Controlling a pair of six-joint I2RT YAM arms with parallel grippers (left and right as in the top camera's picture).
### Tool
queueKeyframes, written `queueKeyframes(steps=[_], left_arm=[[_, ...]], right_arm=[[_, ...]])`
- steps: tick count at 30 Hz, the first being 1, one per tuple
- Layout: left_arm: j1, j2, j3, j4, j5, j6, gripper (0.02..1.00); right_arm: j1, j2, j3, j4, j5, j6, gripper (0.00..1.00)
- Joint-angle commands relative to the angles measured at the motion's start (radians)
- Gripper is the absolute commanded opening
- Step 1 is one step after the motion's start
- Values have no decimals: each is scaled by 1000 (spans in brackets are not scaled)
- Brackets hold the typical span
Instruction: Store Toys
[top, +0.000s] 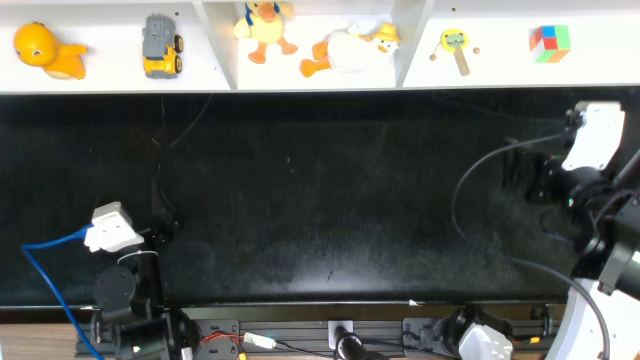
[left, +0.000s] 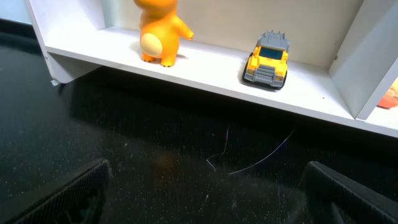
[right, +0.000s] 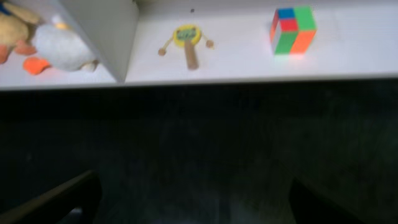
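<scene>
Six toys sat on the shelf (top: 320, 82): orange figure (top: 45, 50), toy truck (top: 162, 45) lengthwise, nose toward the tabletop (top: 320, 190), yellow plush duck (top: 265, 28), white plush duck (top: 350, 50), rattle drum (top: 455, 47) handle outward, colour cube (top: 549, 42). My left fingers (left: 68, 196) and right fingers (right: 56, 199) hung wide open, empty. I judged storing finished, with only parking my arms left.

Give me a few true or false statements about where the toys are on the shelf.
The yellow-and-grey toy truck and the orange plastic figure share the left compartment of the white shelf. True.
The multicoloured puzzle cube stands in the middle compartment. False: the right one.
The yellow rattle drum with a wooden handle lies beside the cube. True.
The left hand holds the truck. False: it is open, holding nothing.
</scene>
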Motion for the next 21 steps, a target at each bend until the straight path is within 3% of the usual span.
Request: queueKeyframes(steps=[1, 14, 21], left_arm=[[6, -11, -1, -3, 2, 3, 998], [6, -11, -1, -3, 2, 3, 998], [6, -11, -1, -3, 2, 3, 998]], right_arm=[[5, -1, 7, -54, 2, -14, 993], [5, 89, 7, -63, 5, -14, 996], [51, -48, 6, -64, 5, -14, 996]])
